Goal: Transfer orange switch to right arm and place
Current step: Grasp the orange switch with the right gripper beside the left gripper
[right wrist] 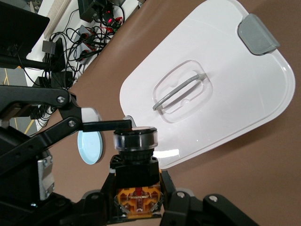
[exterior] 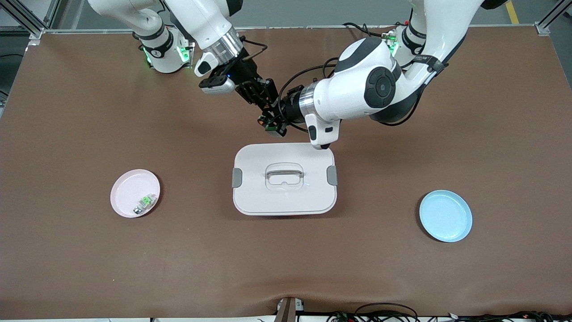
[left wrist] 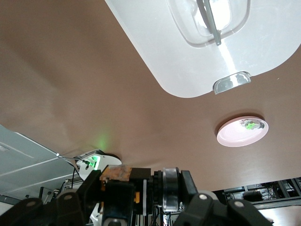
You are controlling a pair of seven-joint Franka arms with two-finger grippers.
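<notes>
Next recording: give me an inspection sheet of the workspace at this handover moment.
Surface: brown table.
Job's things: orange switch in the air between both grippers, over the table just above the white lidded box.
Clutter: pink plate with green-and-white component toward the right arm's end; blue plate toward the left arm's end.
Grippers: left gripper shut on the switch; right gripper shut on it too.
Cables: black cable looping at the left arm's wrist.
Surroundings: aluminium frame at the table's corners.
</notes>
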